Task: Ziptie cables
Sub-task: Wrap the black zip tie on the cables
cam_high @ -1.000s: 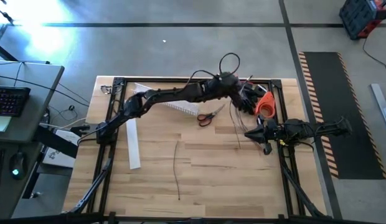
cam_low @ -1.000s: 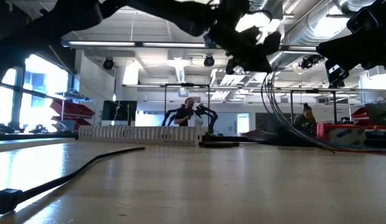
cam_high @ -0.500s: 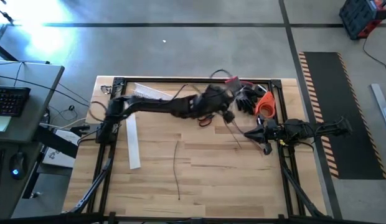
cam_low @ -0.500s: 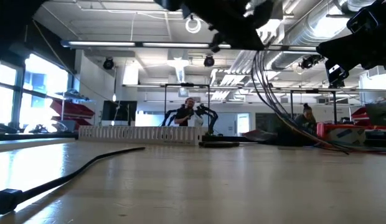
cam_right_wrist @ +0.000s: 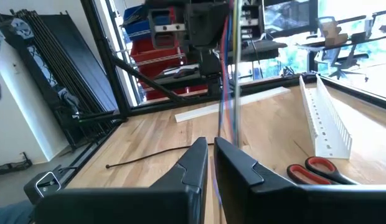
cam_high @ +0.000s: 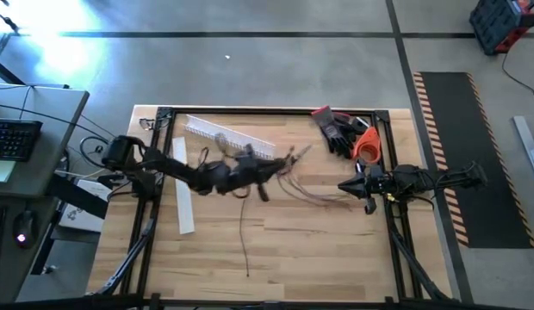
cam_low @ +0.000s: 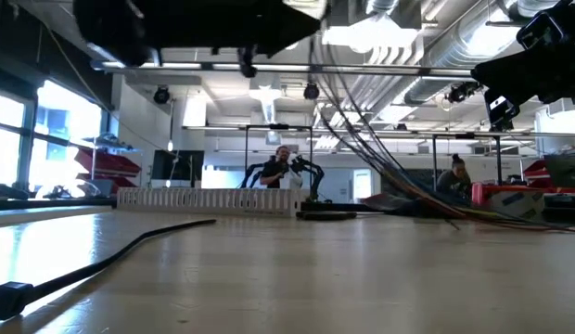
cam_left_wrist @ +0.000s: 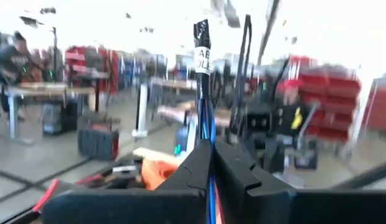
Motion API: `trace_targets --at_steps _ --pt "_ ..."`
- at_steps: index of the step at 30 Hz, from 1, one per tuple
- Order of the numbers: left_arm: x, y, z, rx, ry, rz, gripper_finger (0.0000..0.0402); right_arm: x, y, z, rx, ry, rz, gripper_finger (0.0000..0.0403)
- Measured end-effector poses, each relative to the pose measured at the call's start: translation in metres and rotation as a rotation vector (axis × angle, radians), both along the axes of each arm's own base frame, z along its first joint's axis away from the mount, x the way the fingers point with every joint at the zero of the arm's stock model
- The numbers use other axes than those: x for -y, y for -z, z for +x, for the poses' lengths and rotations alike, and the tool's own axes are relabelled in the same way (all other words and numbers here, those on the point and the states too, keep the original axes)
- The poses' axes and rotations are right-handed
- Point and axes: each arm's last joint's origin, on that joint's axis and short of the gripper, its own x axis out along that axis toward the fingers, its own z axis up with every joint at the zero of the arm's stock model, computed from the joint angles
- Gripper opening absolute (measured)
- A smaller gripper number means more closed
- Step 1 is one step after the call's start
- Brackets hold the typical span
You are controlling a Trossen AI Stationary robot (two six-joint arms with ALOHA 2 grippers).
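A small white label (cam_left_wrist: 202, 60) wraps the cables (cam_left_wrist: 205, 124) in the left wrist view; it carries dark printed letters, blurred beyond reading. No other text, brand, number or sign is legible in any view.

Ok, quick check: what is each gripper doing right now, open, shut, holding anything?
Left gripper: shut on the cables, lifted over mid-table.
Right gripper: shut and empty, near the table's right edge.
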Motion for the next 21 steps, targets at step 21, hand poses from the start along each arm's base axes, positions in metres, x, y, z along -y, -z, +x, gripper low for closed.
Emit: trace_targets --at_steps 21 --pt "0.058 0.025 -0.058 0.041 0.069 0.064 0.0 0.0 0.0 0.0 0.0 0.0 0.0 0.0016"
